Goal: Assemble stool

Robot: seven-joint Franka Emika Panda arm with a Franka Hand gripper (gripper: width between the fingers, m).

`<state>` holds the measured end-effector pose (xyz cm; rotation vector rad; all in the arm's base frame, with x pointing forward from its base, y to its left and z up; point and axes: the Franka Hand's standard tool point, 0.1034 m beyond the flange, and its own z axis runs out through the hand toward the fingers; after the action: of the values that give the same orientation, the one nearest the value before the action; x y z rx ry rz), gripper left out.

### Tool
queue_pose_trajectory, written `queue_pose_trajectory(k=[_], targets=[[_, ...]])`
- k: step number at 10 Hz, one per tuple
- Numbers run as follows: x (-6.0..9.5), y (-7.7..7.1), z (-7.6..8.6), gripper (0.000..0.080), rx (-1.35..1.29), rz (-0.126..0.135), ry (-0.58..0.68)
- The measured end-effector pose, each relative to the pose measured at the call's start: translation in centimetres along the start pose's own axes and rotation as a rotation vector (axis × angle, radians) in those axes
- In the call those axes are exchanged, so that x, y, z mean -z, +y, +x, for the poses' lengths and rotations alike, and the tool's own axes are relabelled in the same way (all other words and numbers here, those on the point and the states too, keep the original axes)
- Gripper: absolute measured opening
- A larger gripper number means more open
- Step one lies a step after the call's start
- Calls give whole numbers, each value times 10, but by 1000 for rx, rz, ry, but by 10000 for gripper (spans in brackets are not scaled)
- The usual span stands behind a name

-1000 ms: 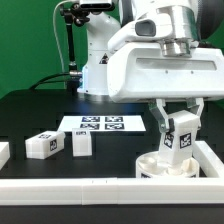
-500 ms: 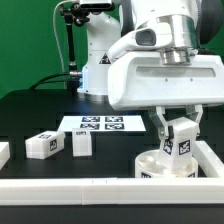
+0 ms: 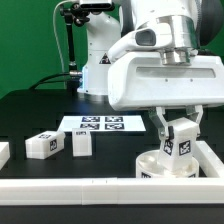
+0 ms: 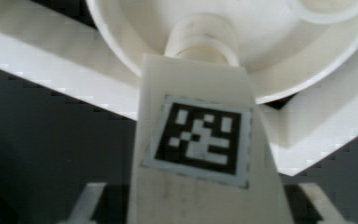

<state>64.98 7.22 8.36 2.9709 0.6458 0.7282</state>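
The gripper (image 3: 178,126) pinches a tagged stool leg (image 3: 179,143) upright on the round seat (image 3: 160,168), lower right of the exterior view.

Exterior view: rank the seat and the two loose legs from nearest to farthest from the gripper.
1. Seat, directly under the gripper, which holds the third leg.
2. Nearer loose leg, toward the exterior view's left.
3. Farther loose leg, farthest toward that left.

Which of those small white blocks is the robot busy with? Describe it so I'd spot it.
Follow the big white robot arm down to its pincer. It grips one leg, upright on the round seat; the other two legs lie loose on the black table.
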Motion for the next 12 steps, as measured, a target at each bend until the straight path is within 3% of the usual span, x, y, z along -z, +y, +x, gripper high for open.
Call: queue_pose_trajectory(k=[2,3,4,7,10,12], targets=[[0,0,0,556,0,0,0],[0,0,0,556,0,0,-1],[0,1,1,631,-2,-1,0],[6,-2,8,649,-3,0,10],[22,1,17,649,-7,11,-14],[27,-2,14,649,-36,44,-85]])
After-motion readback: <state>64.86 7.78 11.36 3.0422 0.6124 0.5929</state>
